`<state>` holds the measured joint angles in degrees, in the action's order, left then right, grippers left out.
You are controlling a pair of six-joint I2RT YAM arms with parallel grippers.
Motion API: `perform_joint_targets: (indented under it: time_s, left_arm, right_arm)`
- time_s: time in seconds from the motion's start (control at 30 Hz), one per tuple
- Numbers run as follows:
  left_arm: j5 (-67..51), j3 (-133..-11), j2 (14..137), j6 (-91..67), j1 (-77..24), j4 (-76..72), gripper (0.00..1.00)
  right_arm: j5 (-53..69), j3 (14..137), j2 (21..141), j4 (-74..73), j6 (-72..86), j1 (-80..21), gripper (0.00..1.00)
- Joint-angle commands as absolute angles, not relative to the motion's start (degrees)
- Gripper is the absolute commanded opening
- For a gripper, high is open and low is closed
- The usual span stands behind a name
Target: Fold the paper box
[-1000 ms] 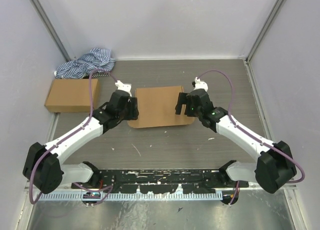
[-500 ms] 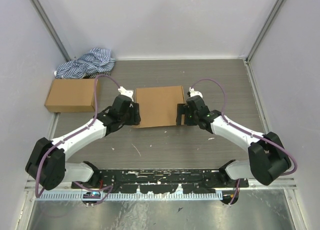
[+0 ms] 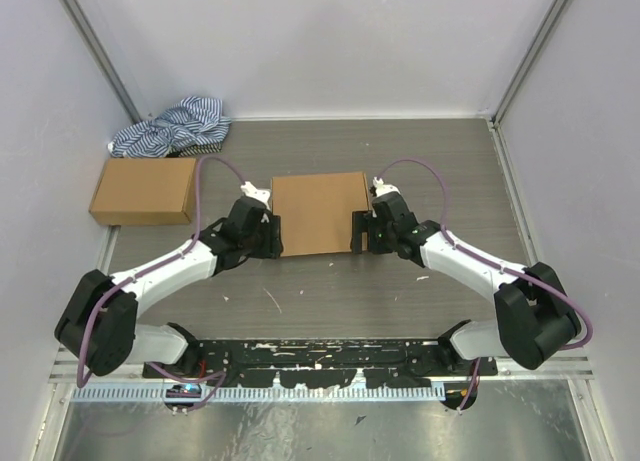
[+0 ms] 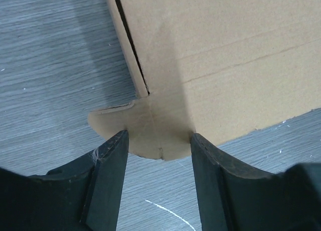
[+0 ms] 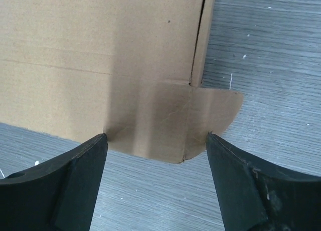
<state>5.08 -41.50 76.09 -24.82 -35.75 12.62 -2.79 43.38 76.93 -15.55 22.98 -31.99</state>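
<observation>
Seen from above, the paper box (image 3: 320,213) lies flat in the middle of the bench (image 3: 400,301), with the left pincer (image 3: 272,239) at its near-left corner and the right pincer (image 3: 358,233) at its near-right corner. A sealed carton (image 3: 145,190) and a striped cloth (image 3: 175,126) lie together at far left. In the left wrist view the fingers (image 4: 108,181) stand spread astride a rounded tab (image 4: 150,133) at the box's corner, pinching nothing. In the right wrist view the fingers (image 5: 75,181) are spread wide with the other corner tab (image 5: 210,116) between them, gripping nothing.
</observation>
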Motion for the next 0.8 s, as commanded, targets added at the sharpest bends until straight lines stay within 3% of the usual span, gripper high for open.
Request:
perform_joint_targets:
  time_s: [0.0,0.77]
  left_arm:
    - [3.77,-40.56,76.47,-24.72,-36.31,10.38,0.60]
    - [-2.07,-44.04,74.66,-24.98,-36.91,16.64,0.55]
  right_arm:
    - [-1.10,43.59,76.04,-14.50,21.58,-32.81,0.84]
    - [3.93,46.58,72.98,-18.89,21.28,-34.18,0.75]
